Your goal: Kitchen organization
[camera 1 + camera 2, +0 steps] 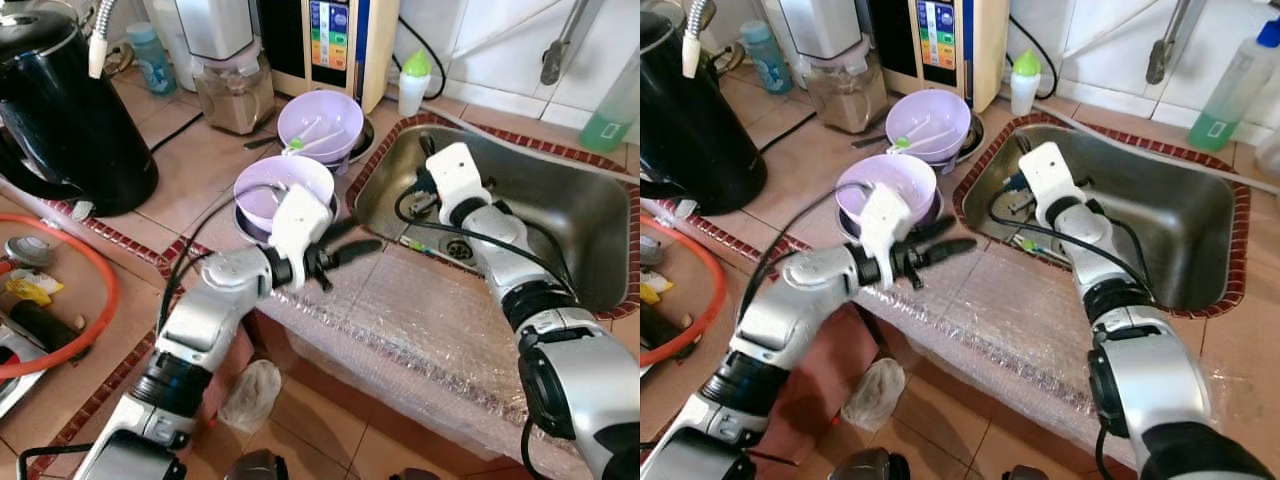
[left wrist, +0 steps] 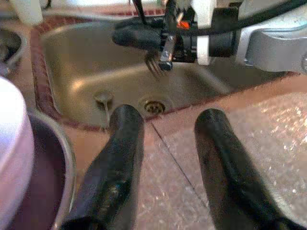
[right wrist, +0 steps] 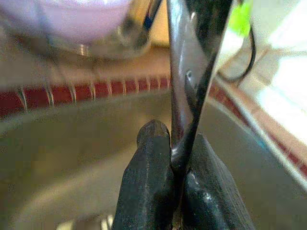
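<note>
My right gripper (image 3: 169,158) pinches a fork (image 2: 154,63) by its thin handle over the sink (image 1: 560,215), left gripper (image 2: 168,143) wide, so I fear it twisting loose.

right gripper (image 3: 175,158): inside sink (image 1: 560,215), fork (image 2: 154,62) between its fingers
drain (image 2: 154,106): below right gripper
left gripper (image 1: 350,245): over counter edge, bowl (image 1: 283,190) just behind it

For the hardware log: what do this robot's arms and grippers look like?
Both arms are silver with black joint bands and loose black cables. Each wrist carries a white block. The left gripper and right gripper have long, rounded black fingers; an orange tab sits by the right one's base.
</note>
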Controlling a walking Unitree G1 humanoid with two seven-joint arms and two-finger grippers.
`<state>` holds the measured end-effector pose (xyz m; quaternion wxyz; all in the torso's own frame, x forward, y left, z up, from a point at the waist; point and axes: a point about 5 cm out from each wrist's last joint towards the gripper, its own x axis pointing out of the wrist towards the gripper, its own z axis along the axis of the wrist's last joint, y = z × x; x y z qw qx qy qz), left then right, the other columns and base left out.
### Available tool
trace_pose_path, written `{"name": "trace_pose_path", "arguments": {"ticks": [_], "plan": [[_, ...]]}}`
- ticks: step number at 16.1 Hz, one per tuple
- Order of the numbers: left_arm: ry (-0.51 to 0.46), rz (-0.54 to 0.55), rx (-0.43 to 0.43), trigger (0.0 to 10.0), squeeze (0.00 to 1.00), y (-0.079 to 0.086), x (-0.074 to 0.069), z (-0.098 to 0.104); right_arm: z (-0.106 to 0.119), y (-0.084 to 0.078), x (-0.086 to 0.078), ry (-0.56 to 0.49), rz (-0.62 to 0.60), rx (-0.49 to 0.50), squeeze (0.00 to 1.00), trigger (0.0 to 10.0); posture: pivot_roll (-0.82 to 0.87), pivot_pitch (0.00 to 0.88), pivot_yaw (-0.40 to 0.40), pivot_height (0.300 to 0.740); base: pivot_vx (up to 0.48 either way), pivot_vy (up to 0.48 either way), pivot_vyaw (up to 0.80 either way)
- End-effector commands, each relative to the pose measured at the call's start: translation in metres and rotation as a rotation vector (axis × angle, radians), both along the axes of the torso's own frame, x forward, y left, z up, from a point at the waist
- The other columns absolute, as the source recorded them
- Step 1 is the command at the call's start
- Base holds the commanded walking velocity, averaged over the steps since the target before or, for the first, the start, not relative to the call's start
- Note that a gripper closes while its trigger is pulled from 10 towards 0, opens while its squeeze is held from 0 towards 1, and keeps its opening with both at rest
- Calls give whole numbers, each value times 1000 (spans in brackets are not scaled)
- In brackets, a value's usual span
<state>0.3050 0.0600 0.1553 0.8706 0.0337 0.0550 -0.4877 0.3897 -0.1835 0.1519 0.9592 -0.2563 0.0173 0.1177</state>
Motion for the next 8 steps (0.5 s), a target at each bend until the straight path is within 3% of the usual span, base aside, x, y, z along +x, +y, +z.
{"name": "trace_pose_path", "arguments": {"ticks": [1,2,3,4,8], "plan": [[-3,-14,21,10000,1000,0,-2,1,-1,3,2,15,-9,-28,0,10000,47,131,82,740,0,0,0],[11,-24,54,10000,1000,1,-2,-3,-7,1,1,52,-34,-26,0,10000,48,130,82,740,0,0,0],[21,-25,63,10000,1000,1,-2,-6,-9,-2,1,58,-57,-21,824,10000,46,129,84,740,0,0,0],[10,-8,80,10000,1000,2,1,-8,-10,-4,0,65,-76,8,1000,10000,38,122,86,740,0,0,0],[6,18,75,10000,1000,2,6,-8,-13,-9,-1,78,-86,7,1000,10000,33,105,76,740,0,0,0]]}}
